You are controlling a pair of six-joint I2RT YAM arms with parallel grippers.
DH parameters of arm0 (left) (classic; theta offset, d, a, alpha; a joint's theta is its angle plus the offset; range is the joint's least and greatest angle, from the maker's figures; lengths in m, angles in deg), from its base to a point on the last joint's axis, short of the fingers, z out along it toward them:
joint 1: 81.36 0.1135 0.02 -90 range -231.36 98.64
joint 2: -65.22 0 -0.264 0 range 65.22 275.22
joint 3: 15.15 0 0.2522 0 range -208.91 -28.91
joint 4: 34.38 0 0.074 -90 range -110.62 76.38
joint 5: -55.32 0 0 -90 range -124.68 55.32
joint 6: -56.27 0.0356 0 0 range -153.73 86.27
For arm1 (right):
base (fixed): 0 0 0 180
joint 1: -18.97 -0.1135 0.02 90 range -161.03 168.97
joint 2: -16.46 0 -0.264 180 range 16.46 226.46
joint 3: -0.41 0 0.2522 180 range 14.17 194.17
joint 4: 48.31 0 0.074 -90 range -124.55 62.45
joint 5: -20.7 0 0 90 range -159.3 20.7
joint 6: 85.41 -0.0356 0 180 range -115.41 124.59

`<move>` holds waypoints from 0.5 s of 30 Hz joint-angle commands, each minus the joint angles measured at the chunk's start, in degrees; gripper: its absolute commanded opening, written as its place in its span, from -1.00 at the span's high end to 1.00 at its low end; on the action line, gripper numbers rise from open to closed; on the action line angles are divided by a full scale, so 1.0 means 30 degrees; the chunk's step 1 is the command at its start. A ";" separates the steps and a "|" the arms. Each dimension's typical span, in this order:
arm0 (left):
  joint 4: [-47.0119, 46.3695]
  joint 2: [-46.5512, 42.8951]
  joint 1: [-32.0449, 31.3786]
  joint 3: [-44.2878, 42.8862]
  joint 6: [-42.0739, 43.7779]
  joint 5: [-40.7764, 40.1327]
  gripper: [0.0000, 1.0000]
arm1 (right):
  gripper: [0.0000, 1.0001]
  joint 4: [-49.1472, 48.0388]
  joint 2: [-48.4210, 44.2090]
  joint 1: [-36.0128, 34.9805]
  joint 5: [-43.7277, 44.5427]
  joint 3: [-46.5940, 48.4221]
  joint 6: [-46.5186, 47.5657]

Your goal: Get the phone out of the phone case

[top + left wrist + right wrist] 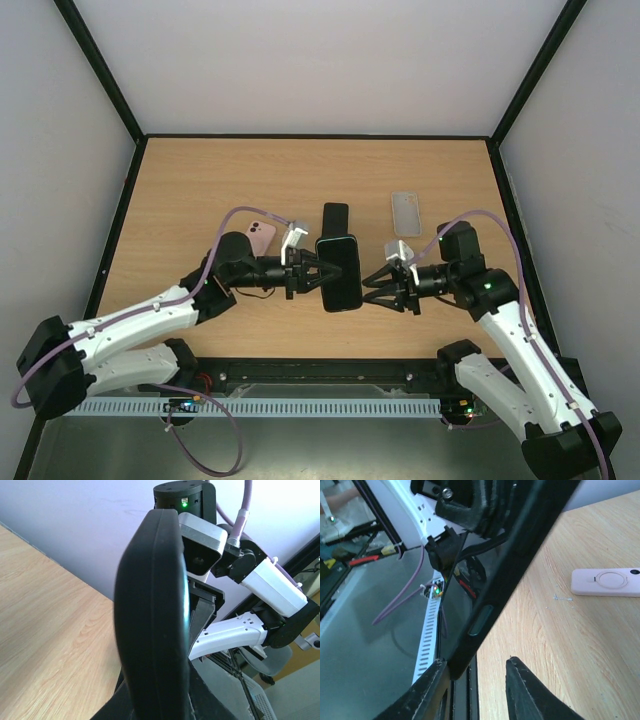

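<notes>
A black phone in its black phone case [340,272] is held up off the table at the middle. My left gripper [316,273] is shut on its left edge. In the left wrist view the phone case [150,610] stands edge-on, fills the centre and hides most of the left gripper [155,702]. My right gripper [368,285] is at the phone's right edge with its jaws apart. In the right wrist view the case edge with a side button [481,620] runs diagonally. Its lower corner rests against the left finger [427,690] of the right gripper [475,682], while the right finger [530,692] is clear of it.
A second black phone-shaped slab [335,217] lies flat just behind the held one. A pink case [261,237], also in the right wrist view [605,582], lies to the left. A clear case [406,213] lies at the back right. Black frame rails border the wooden table [200,190].
</notes>
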 commanded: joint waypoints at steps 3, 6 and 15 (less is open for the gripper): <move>-0.2307 0.0709 0.0160 -0.1394 -0.0481 0.1196 0.95 | 0.47 0.2278 -0.0590 -0.0101 -0.0006 0.0650 0.2842; -0.2382 0.0998 0.0176 -0.1657 -0.0527 0.1265 0.95 | 0.47 0.3097 -0.0560 -0.0100 0.0181 0.0857 0.3961; -0.2922 0.1881 0.0155 -0.2156 -0.1106 0.2063 0.95 | 0.66 0.4776 -0.0534 -0.0125 0.0557 0.1178 0.6422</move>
